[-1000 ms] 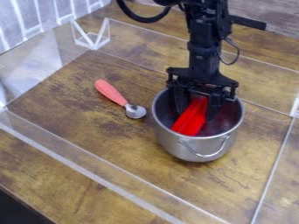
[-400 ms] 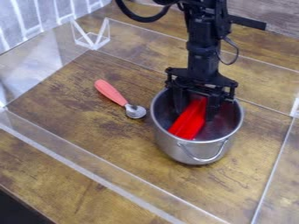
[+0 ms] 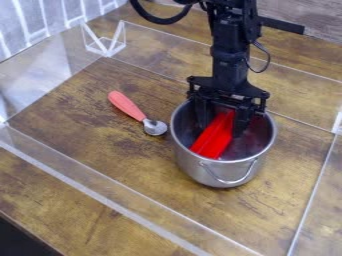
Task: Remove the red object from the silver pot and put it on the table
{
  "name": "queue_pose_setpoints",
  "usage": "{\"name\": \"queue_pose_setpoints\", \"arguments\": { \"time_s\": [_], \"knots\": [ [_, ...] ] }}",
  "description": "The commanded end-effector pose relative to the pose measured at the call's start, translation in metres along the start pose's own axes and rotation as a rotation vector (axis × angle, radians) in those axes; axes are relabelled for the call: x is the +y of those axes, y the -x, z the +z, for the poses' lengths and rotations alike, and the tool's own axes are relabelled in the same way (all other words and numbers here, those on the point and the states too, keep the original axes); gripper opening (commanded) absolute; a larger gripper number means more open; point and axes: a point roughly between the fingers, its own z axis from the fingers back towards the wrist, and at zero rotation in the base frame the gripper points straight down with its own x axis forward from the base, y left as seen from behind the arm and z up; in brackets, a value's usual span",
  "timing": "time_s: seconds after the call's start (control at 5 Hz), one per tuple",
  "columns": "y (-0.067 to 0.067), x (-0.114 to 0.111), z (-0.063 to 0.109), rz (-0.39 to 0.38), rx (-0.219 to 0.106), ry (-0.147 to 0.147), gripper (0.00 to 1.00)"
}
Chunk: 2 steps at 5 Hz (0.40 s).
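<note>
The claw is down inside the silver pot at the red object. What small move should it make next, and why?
Probably a slow lift straight up. The claw is shut on the upper end of the red object, which leans inside the silver pot with its lower end still below the rim. Rising straight up should bring it clear of the rim before any sideways move toward the table.

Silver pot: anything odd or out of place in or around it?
Yes: a red object leans tilted inside the silver pot, the hand shut on it. The spoon lies normally on the table.
</note>
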Motion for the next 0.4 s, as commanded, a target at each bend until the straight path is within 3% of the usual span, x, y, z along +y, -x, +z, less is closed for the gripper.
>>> {"name": "queue_pose_setpoints", "arguments": {
  "time_s": [0.0,0.2],
  "knots": [
    [-0.0067,0.0051,0.0505,0.007,-0.122,0.016,0.00],
    [-0.0065,0.0060,0.0514,0.006,-0.123,0.015,0.00]
  ]
}}
